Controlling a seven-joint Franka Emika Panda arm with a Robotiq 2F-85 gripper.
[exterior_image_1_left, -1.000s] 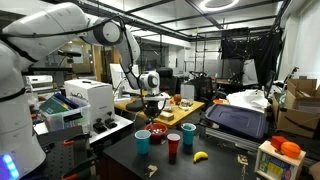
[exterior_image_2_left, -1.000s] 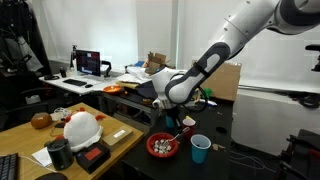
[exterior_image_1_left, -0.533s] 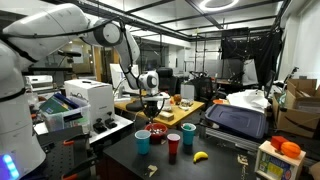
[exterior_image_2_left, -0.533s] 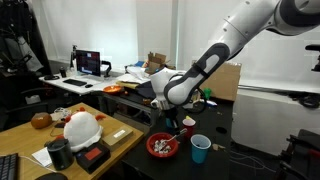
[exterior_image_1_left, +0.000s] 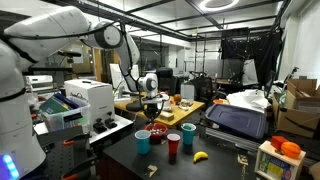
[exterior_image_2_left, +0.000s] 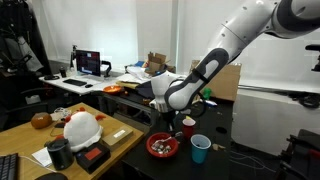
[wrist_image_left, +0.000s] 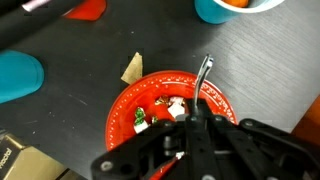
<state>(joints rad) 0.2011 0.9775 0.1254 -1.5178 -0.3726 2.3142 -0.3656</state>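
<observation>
Wrist view had the gripper (wrist_image_left: 190, 122) clamped shut on a spoon (wrist_image_left: 204, 82) pointing up-frame over the rim of a red bowl (wrist_image_left: 116, 110), tan scrap (wrist_image_left: 132, 68) and teal cup (wrist_image_left: 20, 75) nearby.

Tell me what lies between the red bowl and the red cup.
A small tan scrap lies between the red bowl and the red cup; the wrist view shows it.

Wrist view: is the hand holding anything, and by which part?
A thin metal utensil, pinched near one end by the shut hand, above the red bowl.
</observation>
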